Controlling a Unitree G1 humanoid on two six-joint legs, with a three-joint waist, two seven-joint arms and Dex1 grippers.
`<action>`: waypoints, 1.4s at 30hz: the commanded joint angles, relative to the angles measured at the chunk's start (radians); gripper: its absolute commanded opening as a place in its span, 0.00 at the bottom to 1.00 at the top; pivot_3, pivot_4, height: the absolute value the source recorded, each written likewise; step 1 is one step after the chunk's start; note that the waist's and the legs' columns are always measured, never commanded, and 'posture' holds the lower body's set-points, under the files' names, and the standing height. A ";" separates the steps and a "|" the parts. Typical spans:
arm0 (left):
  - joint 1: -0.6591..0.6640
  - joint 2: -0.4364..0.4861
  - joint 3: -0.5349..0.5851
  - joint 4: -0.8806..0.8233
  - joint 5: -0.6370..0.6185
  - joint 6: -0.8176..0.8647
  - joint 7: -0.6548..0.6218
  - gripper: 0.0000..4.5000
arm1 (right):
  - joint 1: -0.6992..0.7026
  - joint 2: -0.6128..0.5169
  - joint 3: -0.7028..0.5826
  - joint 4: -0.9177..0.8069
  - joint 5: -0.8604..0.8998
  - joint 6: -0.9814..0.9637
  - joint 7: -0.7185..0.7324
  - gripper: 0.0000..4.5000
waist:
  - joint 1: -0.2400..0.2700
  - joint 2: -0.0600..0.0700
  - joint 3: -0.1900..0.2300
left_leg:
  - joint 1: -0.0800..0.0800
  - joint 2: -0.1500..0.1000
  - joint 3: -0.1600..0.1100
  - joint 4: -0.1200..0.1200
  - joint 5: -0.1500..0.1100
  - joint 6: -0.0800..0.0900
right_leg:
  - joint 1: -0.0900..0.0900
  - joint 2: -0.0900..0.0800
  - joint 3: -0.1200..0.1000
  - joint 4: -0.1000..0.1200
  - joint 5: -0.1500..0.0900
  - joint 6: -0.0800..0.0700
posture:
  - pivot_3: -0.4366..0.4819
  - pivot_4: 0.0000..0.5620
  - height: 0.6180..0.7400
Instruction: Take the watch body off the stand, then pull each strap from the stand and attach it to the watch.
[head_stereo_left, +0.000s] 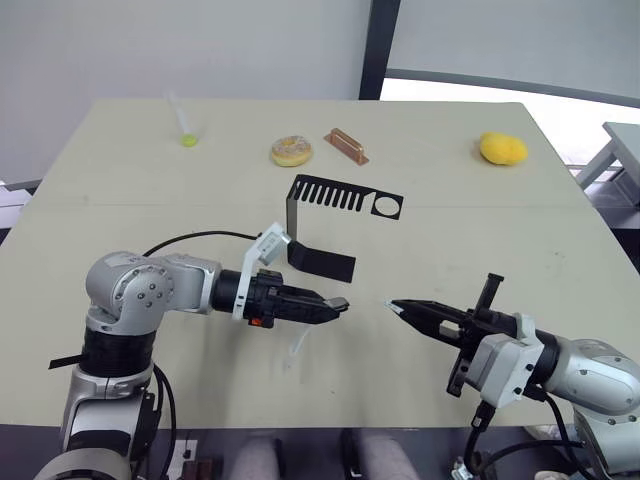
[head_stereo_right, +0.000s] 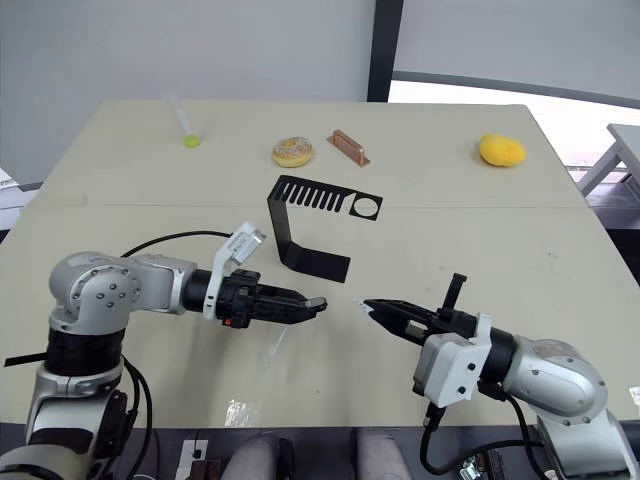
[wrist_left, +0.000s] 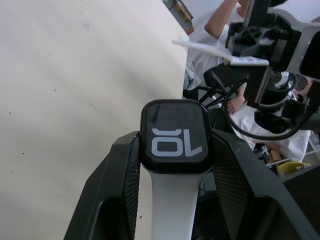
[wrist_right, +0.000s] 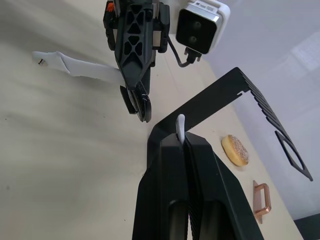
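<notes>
Black fingers of your left gripper (head_stereo_left: 338, 303) are clamped on the watch body (wrist_left: 174, 135), which already carries one white strap (wrist_left: 172, 205) trailing back between them. Your right gripper (head_stereo_left: 396, 307), at three o'clock from it and just apart, is pinched shut on the second strap (wrist_right: 180, 125), tip aimed at the watch, presumably lined up for joining. The empty stand (head_stereo_left: 330, 205) sits at twelve o'clock on the table (head_stereo_left: 120, 180).
</notes>
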 joint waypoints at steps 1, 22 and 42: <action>-0.017 -0.016 0.042 -0.012 -0.028 0.031 0.028 0.35 | -0.012 0.011 0.017 -0.010 -0.009 -0.029 -0.030 0.00 | 0.000 0.000 0.000 | 0.000 0.000 0.000 0.000 0.000 0.000 | 0.000 0.000 0.000 0.000 0.000 0.000 | 0.48 0.27 1.00; -0.023 -0.075 0.056 -0.014 -0.096 0.055 0.139 0.35 | -0.033 0.008 0.068 0.058 -0.046 -0.078 -0.039 0.00 | 0.002 0.000 0.000 | 0.000 0.000 0.000 0.000 0.000 -0.001 | 0.000 -0.001 0.000 0.000 0.000 0.000 | 0.48 0.27 1.00; -0.014 -0.101 0.052 -0.018 -0.110 0.055 0.166 0.35 | -0.032 0.008 0.075 0.089 -0.057 -0.099 -0.037 0.00 | 0.002 0.000 0.000 | 0.000 0.000 0.000 0.001 0.001 -0.001 | 0.000 -0.001 0.000 0.000 0.000 0.000 | 0.48 0.27 1.00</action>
